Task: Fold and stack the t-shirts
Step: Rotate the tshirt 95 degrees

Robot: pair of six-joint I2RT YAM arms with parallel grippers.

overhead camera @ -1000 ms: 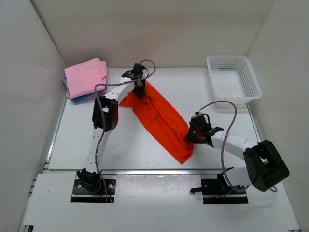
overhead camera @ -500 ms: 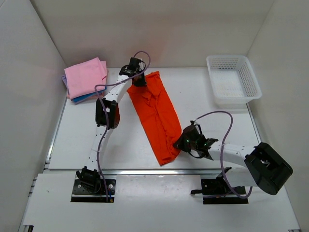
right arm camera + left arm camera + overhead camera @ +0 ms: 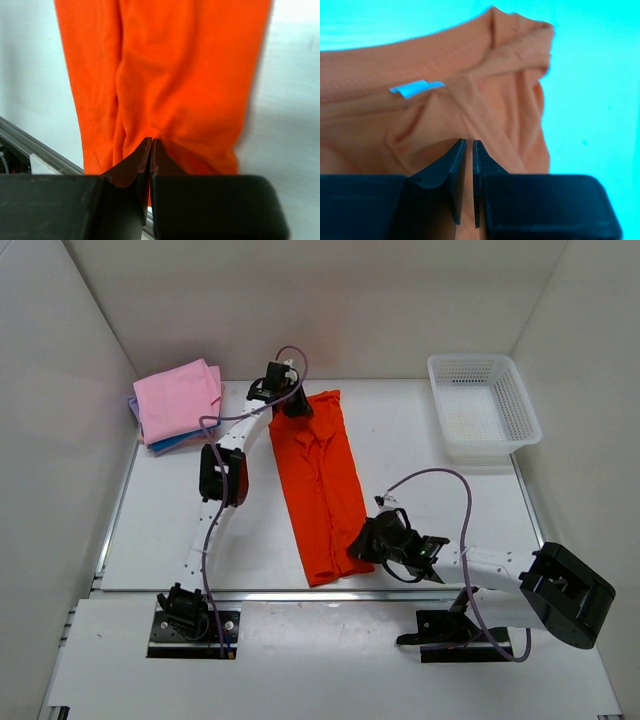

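Note:
The orange t-shirt (image 3: 320, 485) lies as a long narrow strip on the table, from the back centre to the front edge. My left gripper (image 3: 293, 406) is nearly shut on its far end, which fills the left wrist view (image 3: 470, 100) with a small white tag showing. My right gripper (image 3: 368, 543) is shut on its near end at the right edge; the cloth fills the right wrist view (image 3: 170, 75). A pink folded t-shirt (image 3: 176, 400) tops a stack at the back left, with blue (image 3: 165, 445) and purple (image 3: 132, 403) edges showing beneath it.
A white mesh basket (image 3: 483, 406) stands at the back right. A metal rail (image 3: 300, 595) runs along the table's front edge, just past the shirt's near end. White walls enclose the table on three sides.
Both grippers have swung the orange shirt from a diagonal lie to nearly straight front-to-back. The right gripper moved left and toward the front edge; the left gripper shifted slightly back.

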